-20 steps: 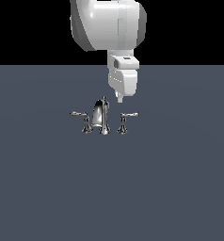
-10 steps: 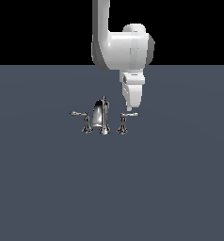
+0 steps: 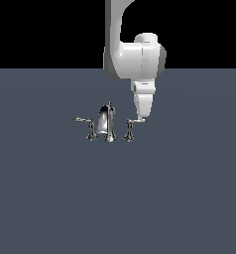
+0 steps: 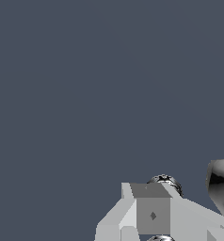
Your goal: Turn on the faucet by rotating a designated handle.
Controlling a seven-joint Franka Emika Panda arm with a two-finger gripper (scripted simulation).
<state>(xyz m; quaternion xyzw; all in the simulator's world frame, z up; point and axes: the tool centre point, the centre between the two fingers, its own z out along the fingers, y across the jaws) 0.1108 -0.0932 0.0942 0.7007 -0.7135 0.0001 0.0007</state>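
The small three-piece chrome faucet is mirror-glossy metal, throwing dark and bright reflections; its thin chrome lever handle gleams alike (the wrist view shows the same polish). The white robot gripper looks like smooth, softly shaded plastic. The slate-grey floor is flat, matt, untextured.
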